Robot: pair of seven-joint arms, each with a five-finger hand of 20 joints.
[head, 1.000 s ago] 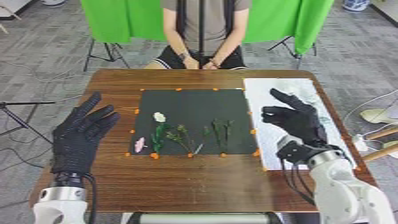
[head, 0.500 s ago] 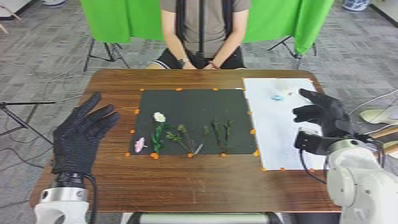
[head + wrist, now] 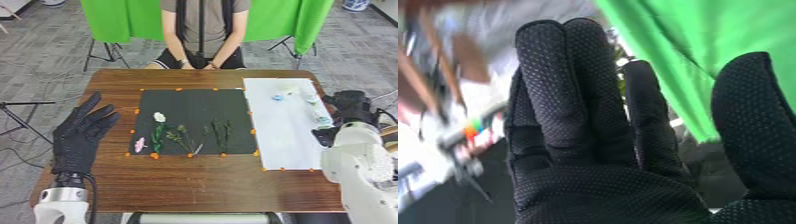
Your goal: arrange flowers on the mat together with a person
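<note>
A: Begin with the surface.

B: Item, one brown wooden bench (image 3: 195, 182). On it, one black rectangular mat (image 3: 195, 106), edged with small orange markers (image 3: 155, 156).

A: Contents of the mat?

B: All toward the bench's near edge. Starting from the bench's left edge: one small pink flower (image 3: 139, 145); one white flower (image 3: 160, 117) at the far end of a green leafy stem (image 3: 158, 137); dark green branching sprigs (image 3: 182, 137); and slim green stems (image 3: 226, 134), side by side, pointing to the far edge.

A: And beside the mat?

B: One long white sheet (image 3: 284, 137), along the bench's right edge. Toward the far right corner, one small light blue flower (image 3: 278, 97); nearer the right edge, a row of pale bluish-white flowers (image 3: 322, 120).

A: The left robot hand (image 3: 78, 136)?

B: Black fabric glove, above the bench's left edge, fingers extended and loosely spread.

A: The right robot hand (image 3: 354, 104)?

B: Same black glove, at the bench's right edge, near the pale flowers. In the right wrist view, the right robot hand (image 3: 607, 192) has straight fingers, partly pressed together, thumb standing apart.

A: Backdrop?

B: One bright green cloth (image 3: 124, 20), hanging beyond the far edge.
</note>
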